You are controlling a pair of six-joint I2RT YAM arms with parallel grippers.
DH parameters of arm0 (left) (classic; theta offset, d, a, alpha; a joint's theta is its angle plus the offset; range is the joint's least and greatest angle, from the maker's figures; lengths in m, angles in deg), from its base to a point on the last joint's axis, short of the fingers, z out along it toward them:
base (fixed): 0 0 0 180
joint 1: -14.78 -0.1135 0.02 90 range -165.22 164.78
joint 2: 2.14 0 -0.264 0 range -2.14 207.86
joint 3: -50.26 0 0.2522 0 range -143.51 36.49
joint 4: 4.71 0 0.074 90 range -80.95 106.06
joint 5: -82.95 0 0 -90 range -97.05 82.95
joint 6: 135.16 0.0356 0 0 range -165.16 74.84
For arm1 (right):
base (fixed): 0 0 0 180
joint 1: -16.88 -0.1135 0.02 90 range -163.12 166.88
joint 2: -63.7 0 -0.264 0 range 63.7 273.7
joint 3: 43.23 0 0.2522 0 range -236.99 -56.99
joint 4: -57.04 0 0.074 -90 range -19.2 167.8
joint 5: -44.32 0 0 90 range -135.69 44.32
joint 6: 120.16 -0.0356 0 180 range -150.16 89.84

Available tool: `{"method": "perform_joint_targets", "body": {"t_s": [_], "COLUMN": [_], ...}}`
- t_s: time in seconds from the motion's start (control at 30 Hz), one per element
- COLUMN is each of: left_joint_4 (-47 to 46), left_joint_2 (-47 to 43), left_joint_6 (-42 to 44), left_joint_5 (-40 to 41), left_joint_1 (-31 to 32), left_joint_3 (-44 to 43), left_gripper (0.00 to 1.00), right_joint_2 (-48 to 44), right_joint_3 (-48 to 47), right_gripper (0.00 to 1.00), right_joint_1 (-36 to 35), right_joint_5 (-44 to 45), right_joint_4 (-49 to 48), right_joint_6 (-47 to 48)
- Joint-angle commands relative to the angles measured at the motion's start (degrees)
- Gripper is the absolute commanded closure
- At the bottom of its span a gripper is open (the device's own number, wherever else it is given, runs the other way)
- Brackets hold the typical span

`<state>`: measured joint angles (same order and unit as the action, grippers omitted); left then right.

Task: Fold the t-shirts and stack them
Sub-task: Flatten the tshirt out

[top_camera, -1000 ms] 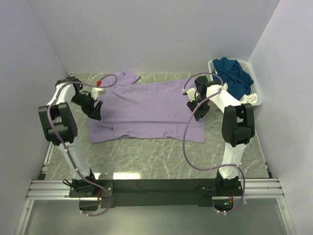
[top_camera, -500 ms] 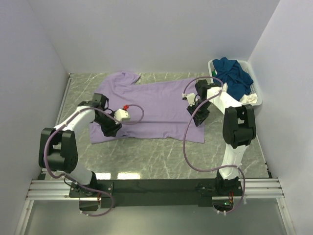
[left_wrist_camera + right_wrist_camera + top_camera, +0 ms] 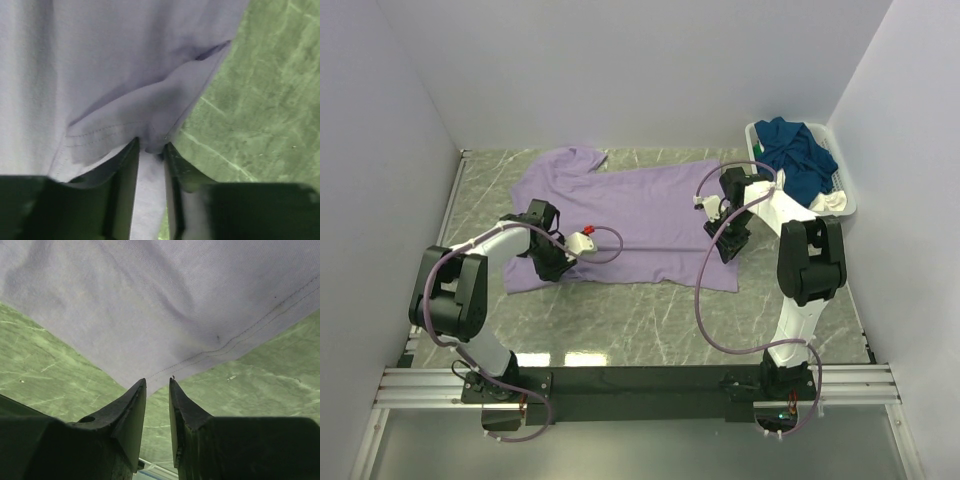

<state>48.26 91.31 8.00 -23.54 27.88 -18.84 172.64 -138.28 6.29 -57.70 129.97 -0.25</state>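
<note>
A pale lilac t-shirt (image 3: 630,215) lies spread flat on the green marble table (image 3: 650,320). My left gripper (image 3: 557,265) is at its near-left sleeve. In the left wrist view (image 3: 151,147) the jaws are closing on a bunched fold of the lilac cloth (image 3: 125,75). My right gripper (image 3: 723,248) is at the shirt's right hem. In the right wrist view (image 3: 157,382) its jaws stand slightly apart with the hem corner (image 3: 165,315) at the tips and bare table between them. A dark teal t-shirt (image 3: 795,150) lies heaped in the white basket (image 3: 847,203).
The basket stands at the back right corner against the wall. White walls close in the table on the left, back and right. The arms' base rail (image 3: 640,385) runs along the near edge.
My left arm has swung from the shirt's far-left edge in to the near-left sleeve and is closing on it. My right gripper has shifted slightly nearer along the right hem.
</note>
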Motion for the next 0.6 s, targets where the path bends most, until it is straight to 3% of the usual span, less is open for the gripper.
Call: {"method": "perform_joint_targets", "body": {"t_s": [0.0,0.13,0.4,0.5,0.53,0.57], "left_joint_4": [-0.7,1.8,4.0,3.8,4.3,4.3], "left_joint_2": [0.1,-0.9,-1.1,-0.7,-0.5,-0.5], "left_joint_6": [0.1,0.5,0.7,0.7,0.5,0.7], "left_joint_5": [0.6,-1.2,-2.4,-2.7,-3.2,-3.2], "left_joint_1": [0.2,0.2,0.3,0.3,0.3,0.3], "left_joint_3": [-2.3,-3.6,-5.0,-5.3,-5.8,-5.8], "left_gripper": [0.69,0.69,0.58,0.67,0.79,0.8], "right_joint_2": [-2.2,-2.0,-1.8,-2.0,-2.0,-2.0], "right_joint_3": [-0.2,-0.2,-0.1,0.2,0.3,0.3], "right_gripper": [0.68,0.68,0.67,0.68,0.68,0.68], "right_joint_1": [0.7,0.7,0.7,0.7,0.8,0.8], "right_joint_5": [0.3,0.2,0.3,0.5,0.7,0.7], "right_joint_4": [-0.3,-0.1,-0.2,-0.4,-0.4,-0.4], "right_joint_6": [0.7,0.9,1.0,1.2,1.4,1.4]}}
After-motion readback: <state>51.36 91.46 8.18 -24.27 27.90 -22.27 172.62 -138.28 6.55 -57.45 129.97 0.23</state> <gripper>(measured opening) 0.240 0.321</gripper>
